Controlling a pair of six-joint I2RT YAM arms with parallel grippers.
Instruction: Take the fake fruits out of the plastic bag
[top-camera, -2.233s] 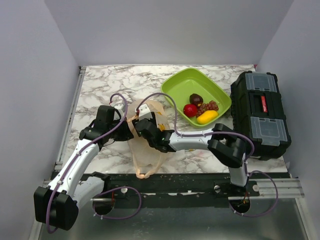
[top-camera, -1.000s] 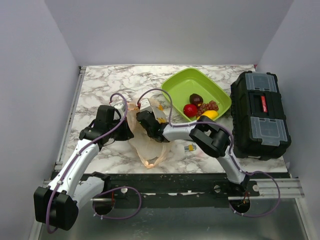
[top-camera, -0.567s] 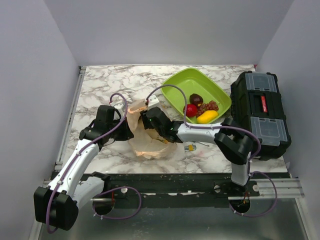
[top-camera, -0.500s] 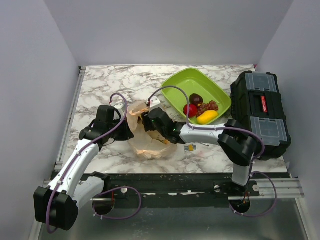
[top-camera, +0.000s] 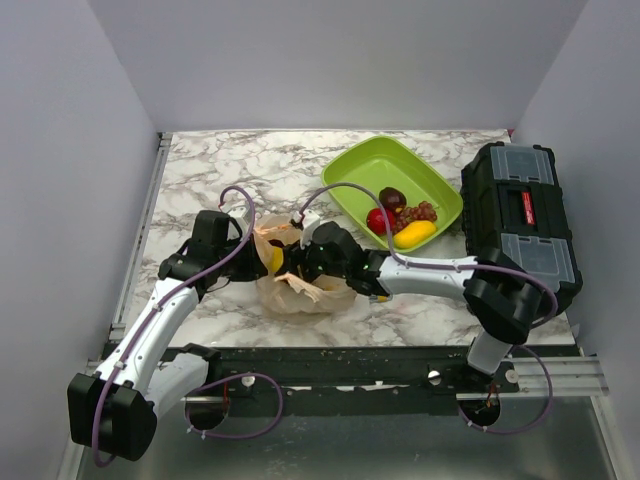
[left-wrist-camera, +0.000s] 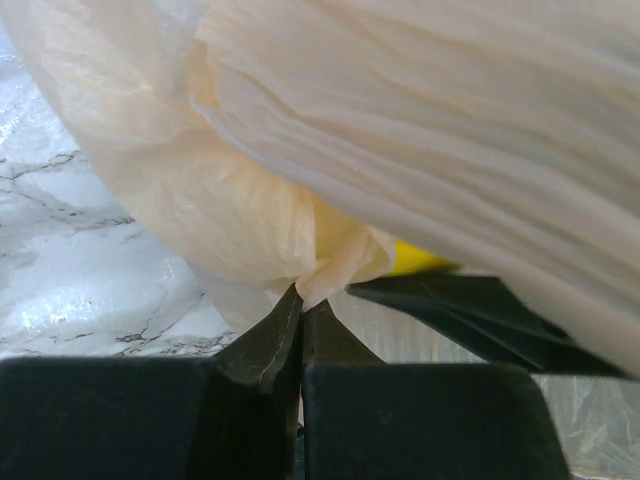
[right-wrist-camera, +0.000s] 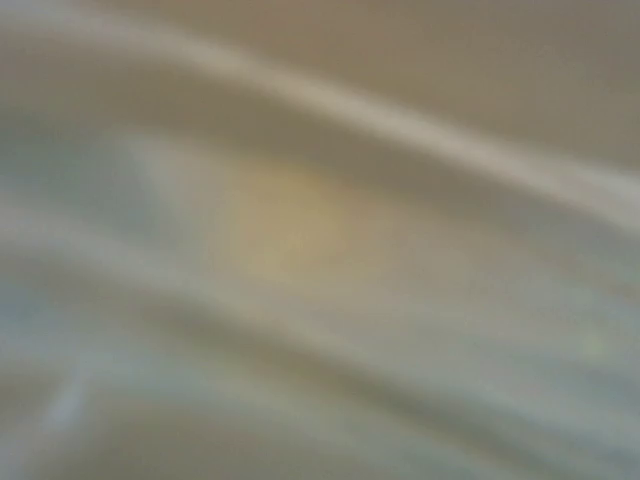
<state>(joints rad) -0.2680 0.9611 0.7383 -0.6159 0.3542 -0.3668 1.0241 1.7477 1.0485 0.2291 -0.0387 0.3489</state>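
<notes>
**Bag pinched by the left jaws, right jaws buried in its folds**

The thin, crinkly peach-orange plastic bag (top-camera: 292, 285) is lying crumpled on the white-and-grey marble table (top-camera: 200, 170), between the two grippers. The left gripper (top-camera: 252, 260) is clamping a gathered fold of the plastic bag (left-wrist-camera: 300, 200). The left wrist view is showing this plainly: the left gripper (left-wrist-camera: 300, 300) has its jaws closed tight on the film, with no gap between them. Just beyond and right of those jaws, a small yellow plastic fruit (left-wrist-camera: 415, 260) is peeking out under the film. The top view is showing the same yellow plastic fruit (top-camera: 273, 258) in the bag's mouth, between the two sets of jaws.

The right gripper (top-camera: 312, 262) is reaching into the bag from the opposite side. The top view is hiding its fingertips in the folds, and the right wrist view is giving only blurred film with a faint yellowish patch, so I cannot tell how its jaws are standing.

Well beyond the right jaws, a lime-green rectangular plastic tray (top-camera: 360, 165) is holding a glossy red apple (top-camera: 379, 220), a dark purple plum (top-camera: 392, 197), a bunch of small reddish grapes (top-camera: 424, 211) and a yellow oblong fruit (top-camera: 414, 234). A black plastic toolbox (top-camera: 520, 230) is sitting just beside the tray.
</notes>
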